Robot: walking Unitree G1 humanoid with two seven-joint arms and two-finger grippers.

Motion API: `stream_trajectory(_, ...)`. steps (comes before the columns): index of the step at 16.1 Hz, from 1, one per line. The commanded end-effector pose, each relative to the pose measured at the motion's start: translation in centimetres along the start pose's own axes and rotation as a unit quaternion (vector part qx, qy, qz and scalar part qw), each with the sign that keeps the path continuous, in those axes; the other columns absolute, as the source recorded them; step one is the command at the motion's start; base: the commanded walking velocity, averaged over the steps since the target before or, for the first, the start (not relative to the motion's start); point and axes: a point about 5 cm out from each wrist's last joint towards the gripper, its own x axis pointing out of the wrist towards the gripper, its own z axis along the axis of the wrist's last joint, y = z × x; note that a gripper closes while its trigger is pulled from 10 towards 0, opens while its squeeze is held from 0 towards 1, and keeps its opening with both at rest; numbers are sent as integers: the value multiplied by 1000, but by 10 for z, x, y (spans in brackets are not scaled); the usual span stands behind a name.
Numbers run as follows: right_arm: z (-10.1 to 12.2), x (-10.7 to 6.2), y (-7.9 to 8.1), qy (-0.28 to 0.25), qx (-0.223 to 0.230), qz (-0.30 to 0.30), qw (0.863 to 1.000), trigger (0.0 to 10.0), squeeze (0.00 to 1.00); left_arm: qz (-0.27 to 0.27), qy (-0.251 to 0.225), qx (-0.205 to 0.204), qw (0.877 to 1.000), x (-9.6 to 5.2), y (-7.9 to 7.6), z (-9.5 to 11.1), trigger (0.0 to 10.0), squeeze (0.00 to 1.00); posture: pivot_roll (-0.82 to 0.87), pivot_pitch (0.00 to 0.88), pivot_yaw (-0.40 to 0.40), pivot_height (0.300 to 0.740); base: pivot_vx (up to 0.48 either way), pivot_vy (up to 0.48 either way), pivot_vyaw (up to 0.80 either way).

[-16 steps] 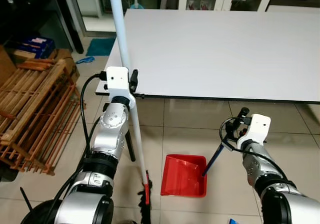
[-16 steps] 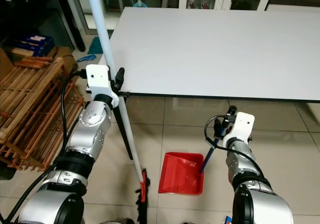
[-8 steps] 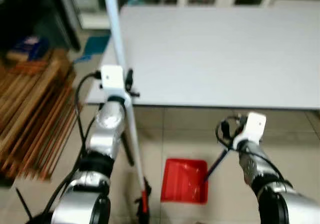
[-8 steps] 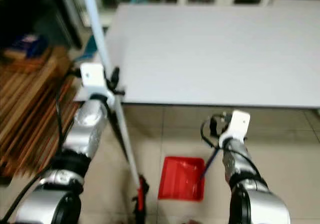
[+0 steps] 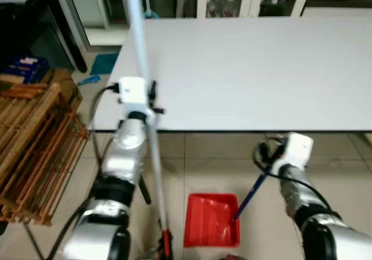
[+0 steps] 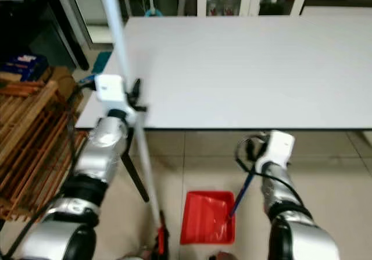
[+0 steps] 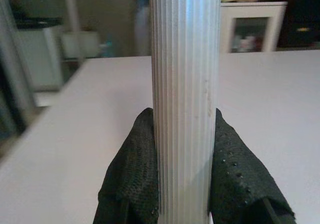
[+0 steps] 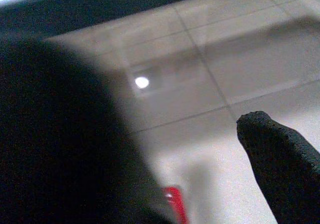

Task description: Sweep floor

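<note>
- Left gripper clamps its 2 textured black fingers on the ribbed white broom pole.
- Right gripper grasps the dark-blue handle of the red plastic dustpan on the tiled floor, before the flat white table.

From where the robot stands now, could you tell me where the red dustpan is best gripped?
Best by the upper end of its dark blue handle, from above: it slants up from the red dustpan lying flat on the tile floor. The right gripper is already there.
</note>
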Motion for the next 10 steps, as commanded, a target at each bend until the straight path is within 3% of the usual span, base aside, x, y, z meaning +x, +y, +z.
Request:
stream_trajectory(1,1,1,7,-1,4,7,1000,10000,0,3,-17,9,1000,2,5,8,10000,0,-27,40,22,740,0,0,0)
stream_trajectory(10,-11,-2,14,18,2,35,999,10000,0,3,-10,9,1000,0,4,6,10000,0,-26,54,14,740,0,0,0)
